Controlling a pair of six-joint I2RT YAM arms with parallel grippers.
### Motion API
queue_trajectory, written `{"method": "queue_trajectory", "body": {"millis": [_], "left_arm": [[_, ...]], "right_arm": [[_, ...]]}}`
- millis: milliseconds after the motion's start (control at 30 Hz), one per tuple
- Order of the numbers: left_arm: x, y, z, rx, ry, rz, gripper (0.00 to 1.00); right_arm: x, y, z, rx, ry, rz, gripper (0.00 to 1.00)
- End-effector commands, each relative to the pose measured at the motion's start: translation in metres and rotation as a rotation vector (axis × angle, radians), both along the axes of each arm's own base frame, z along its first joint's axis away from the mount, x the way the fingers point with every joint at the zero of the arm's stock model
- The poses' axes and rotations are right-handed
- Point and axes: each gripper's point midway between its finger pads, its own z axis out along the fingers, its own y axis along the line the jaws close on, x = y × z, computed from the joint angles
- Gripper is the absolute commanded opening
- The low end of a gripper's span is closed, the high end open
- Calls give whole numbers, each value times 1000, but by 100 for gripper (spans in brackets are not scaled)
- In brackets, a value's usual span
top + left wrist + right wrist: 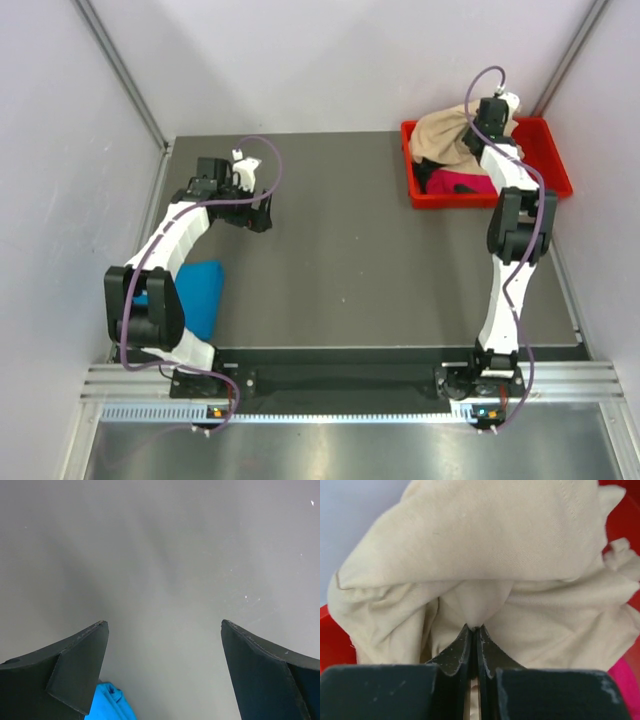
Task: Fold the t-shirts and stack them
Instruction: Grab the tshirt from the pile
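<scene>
My right gripper (478,128) is over the red tray (556,160) at the back right, shut on a fold of the beige-tan t-shirt (442,137). In the right wrist view the gripper (475,628) pinches the beige cloth (485,555), which bunches and hangs above the tray. The magenta-pink t-shirt (462,184) lies in the tray below, with a dark cloth edge (427,178) beside it. The bright blue t-shirt (200,295) lies folded at the near left. My left gripper (258,212) is open and empty over bare table; its wrist view shows a corner of the blue shirt (109,703).
The grey table (340,260) is walled on the left, right and back. The red tray stands against the right wall. A dark strip and the metal rail with both arm bases run along the near edge (350,385).
</scene>
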Motion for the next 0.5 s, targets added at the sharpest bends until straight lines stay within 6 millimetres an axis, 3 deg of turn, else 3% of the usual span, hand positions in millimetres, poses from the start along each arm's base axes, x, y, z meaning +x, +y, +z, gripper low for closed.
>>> {"method": "queue_trajectory", "body": {"millis": [0, 100, 133, 200, 233, 267, 300, 333, 367, 400, 467], "left_arm": [[9, 0, 25, 2, -68, -5, 99], [8, 2, 26, 11, -72, -2, 99], [7, 2, 26, 14, -74, -3, 99], [5, 3, 27, 16, -77, -1, 99], [3, 3, 26, 15, -72, 0, 99], [1, 4, 27, 17, -75, -2, 99], [0, 3, 27, 16, -76, -7, 99], [-1, 3, 30, 14, -85, -5, 99], [-1, 3, 31, 14, -86, -5, 99], [-1, 4, 33, 12, -91, -2, 99], [-1, 4, 36, 2, -95, 3, 99]], "right_arm": [[-11, -11, 92, -65, -171, -30, 0], [-40, -11, 145, -112, -246, -22, 0], [-57, -7, 175, -125, -290, -11, 0], [-74, 9, 206, -165, -338, 50, 0], [-94, 24, 236, -184, -387, 85, 0], [-106, 26, 251, -224, -407, 101, 0], [-127, 47, 279, -238, -462, 146, 0], [-138, 66, 294, -245, -494, 190, 0], [-149, 79, 307, -263, -521, 234, 0], [-171, 90, 334, -271, -580, 264, 0], [-193, 135, 353, -271, -625, 411, 0]]}}
